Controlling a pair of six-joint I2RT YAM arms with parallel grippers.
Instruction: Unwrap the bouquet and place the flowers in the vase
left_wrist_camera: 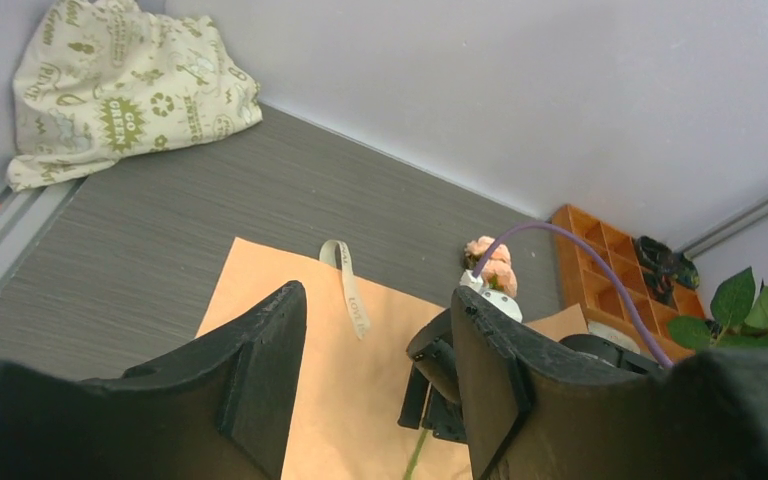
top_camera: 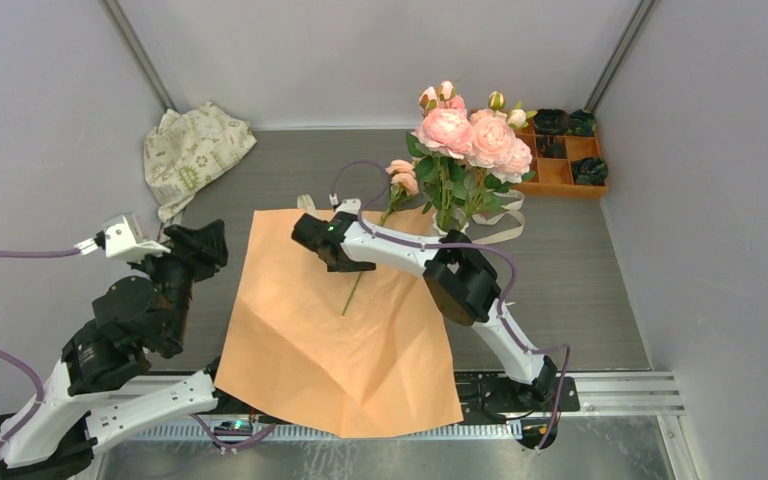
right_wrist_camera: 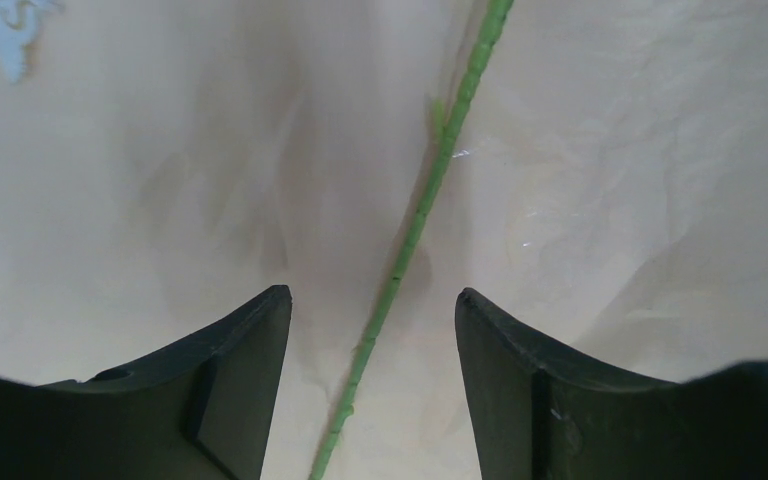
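Observation:
The bouquet's paper (top_camera: pixel 345 330) lies unfolded and flat, orange side up. One of the flowers lies across it, its thin green stem (top_camera: pixel 354 292) running up to a small pink bloom (top_camera: pixel 401 177). My right gripper (top_camera: pixel 322 240) hovers low over that stem, open. In the right wrist view the stem (right_wrist_camera: pixel 415 225) passes between the fingertips of the right gripper (right_wrist_camera: pixel 372 310), touching neither. Several pink flowers (top_camera: pixel 470 140) stand in the vase (top_camera: pixel 453 224), which is mostly hidden by leaves. My left gripper (top_camera: pixel 205 245) is open and empty at the paper's left edge, seen as the left gripper (left_wrist_camera: pixel 378 300) in its wrist view.
A cream patterned cloth (top_camera: pixel 195 150) is bunched in the far left corner. An orange compartment tray (top_camera: pixel 565 150) sits at the far right. Cream ribbon (top_camera: pixel 505 225) trails beside the vase, and a strip of ribbon (left_wrist_camera: pixel 350 290) lies on the paper's far edge. Walls close in on three sides.

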